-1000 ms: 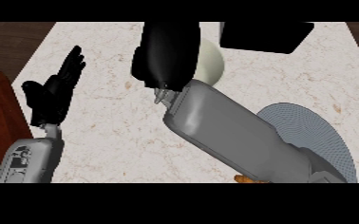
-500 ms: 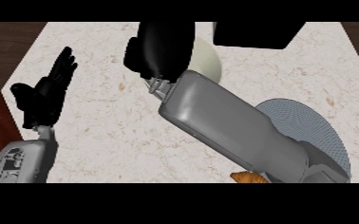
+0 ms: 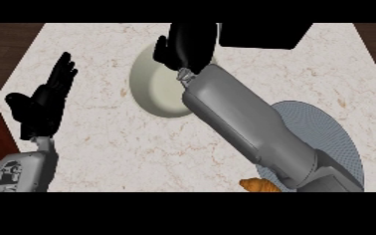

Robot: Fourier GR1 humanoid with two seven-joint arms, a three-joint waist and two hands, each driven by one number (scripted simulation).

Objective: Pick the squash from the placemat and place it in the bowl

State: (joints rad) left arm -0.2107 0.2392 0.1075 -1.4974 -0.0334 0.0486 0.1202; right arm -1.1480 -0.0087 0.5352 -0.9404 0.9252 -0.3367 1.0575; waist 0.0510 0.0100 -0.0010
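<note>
Right hand [image 3: 187, 45], hold impossible to tell, hovers at the bowl's [image 3: 155, 87] one-o'clock rim; releasing there risks the squash glancing outside.

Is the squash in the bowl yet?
Not yet, it seems. Done: no squash shows on the placemat, so it looks picked up. Now: the right hand hovers at the bowl's far rim; what it holds is hidden. Left: the bowl looks empty, so the squash must go in.
</note>
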